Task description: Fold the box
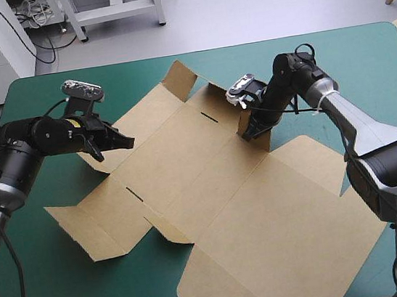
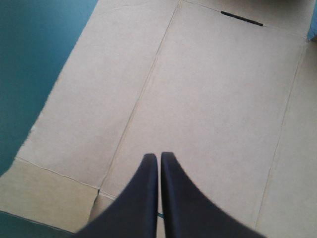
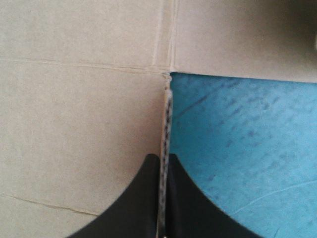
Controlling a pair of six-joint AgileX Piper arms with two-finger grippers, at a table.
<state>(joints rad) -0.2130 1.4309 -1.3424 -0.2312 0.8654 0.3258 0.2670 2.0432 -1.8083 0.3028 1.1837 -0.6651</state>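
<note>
Box (image 1: 211, 191) lies mostly flat mid-frame on table (image 1: 71, 290); right gripper (image 1: 250, 134), right of centre, pinches its edge, probably to raise a wall, while left gripper (image 1: 127, 139), mid-left, closed and empty, hovers above the box.

On the worktop (image 1: 364, 68), flat: the box (image 1: 211, 191). Over its left panel: the left tool (image 1: 128, 139). Clamped on its far flap's edge: the right tool (image 1: 249, 136).

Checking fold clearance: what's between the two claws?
High view: only flat board of the box, with one short dark slot, lies between the left claw and the right claw. Nothing else rests there.
</note>
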